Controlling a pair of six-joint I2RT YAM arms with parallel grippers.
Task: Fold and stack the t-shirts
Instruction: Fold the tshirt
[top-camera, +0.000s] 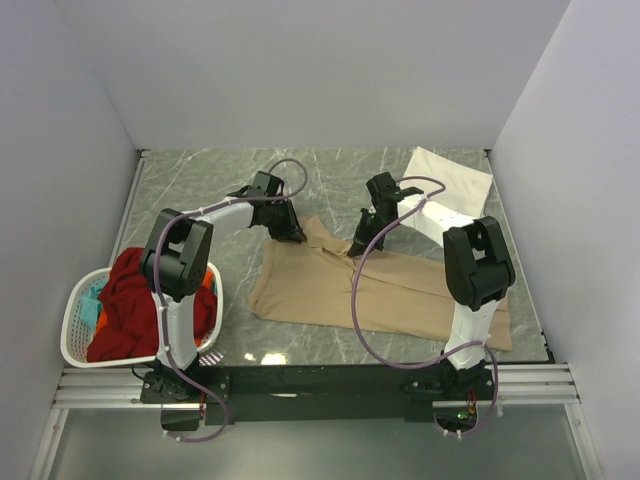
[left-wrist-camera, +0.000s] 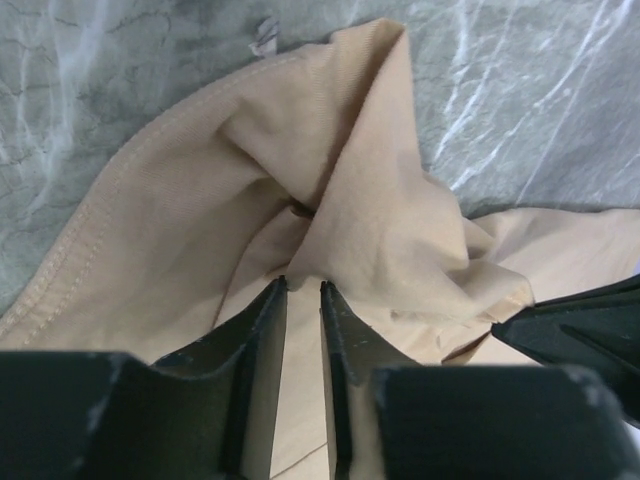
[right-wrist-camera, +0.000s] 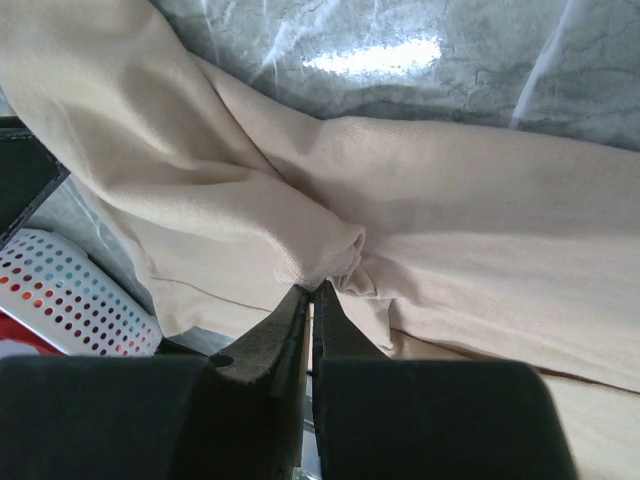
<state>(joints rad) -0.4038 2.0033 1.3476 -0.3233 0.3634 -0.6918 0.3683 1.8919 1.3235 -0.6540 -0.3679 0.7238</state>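
A tan t-shirt (top-camera: 370, 290) lies spread across the middle of the table, bunched at its far edge. My left gripper (top-camera: 290, 232) is at that far left part and is not yet closed on a raised fold of the tan cloth (left-wrist-camera: 330, 180), its jaws (left-wrist-camera: 303, 287) a narrow gap apart. My right gripper (top-camera: 362, 245) is just to the right and pinches another fold of the same shirt (right-wrist-camera: 300, 230), with its jaws (right-wrist-camera: 311, 290) nearly touching. A cream-white folded t-shirt (top-camera: 450, 178) lies flat at the back right. Red (top-camera: 135, 300), orange and teal shirts fill the basket.
A white plastic laundry basket (top-camera: 75, 335) stands at the near left beside the left arm's base; its dotted wall shows in the right wrist view (right-wrist-camera: 70, 290). The marble tabletop (top-camera: 200, 190) is bounded by white walls on three sides. Purple cables loop over both arms.
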